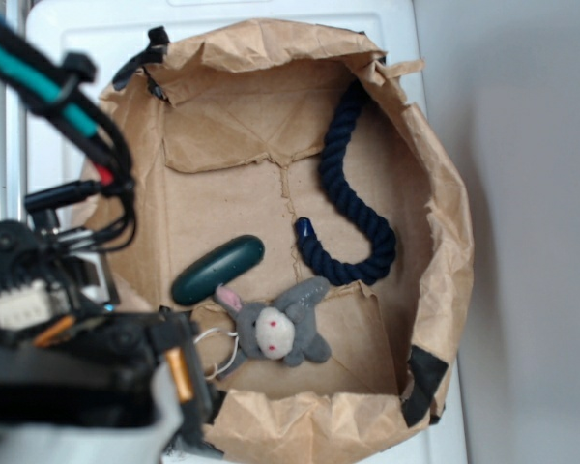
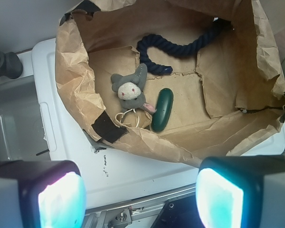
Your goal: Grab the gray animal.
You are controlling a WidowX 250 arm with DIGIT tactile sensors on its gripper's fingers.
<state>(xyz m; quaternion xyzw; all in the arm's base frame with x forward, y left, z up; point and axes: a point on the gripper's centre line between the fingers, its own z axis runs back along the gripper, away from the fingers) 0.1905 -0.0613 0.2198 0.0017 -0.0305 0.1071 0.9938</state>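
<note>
The gray animal [image 1: 282, 332] lies on the brown paper floor of a crumpled paper bag [image 1: 445, 242] whose walls are rolled down into a shallow nest. In the exterior view it sits low in the frame, just left of centre, near the bag's lower rim, with its pale face and red eyes turned up. One pink-lined ear points toward the upper left and a gray leg points toward the upper right. A white string loop [image 1: 216, 340] trails from it to the left, toward the robot.

Just above and left of the toy is a dark green oval object [image 1: 217, 269], lying at a slant; its lower end is close to the pink ear, though I cannot tell whether they touch. A navy blue rope [image 1: 353, 208] curves down the right half of the bag floor and hooks back, its end lying just above the toy and apart from it. Black tape [image 1: 423, 385] patches the bag's rim at the lower right.

In the wrist view the gray animal [image 2: 131, 89] appears left of centre, with the green oval [image 2: 162, 109] just beside it on the right and the rope [image 2: 180, 47] above. The bag rests on a white surface [image 2: 66, 156].

The end effector [image 2: 140, 199] hangs well apart from the toy, outside the bag's rim. Its two fingers, one [image 2: 61, 197] at the lower left of the frame and the other at the lower right, stand wide apart, released, with nothing between them. In the exterior view the robot arm [image 1: 68, 329] fills the lower left corner, its cables running to the upper left.
</note>
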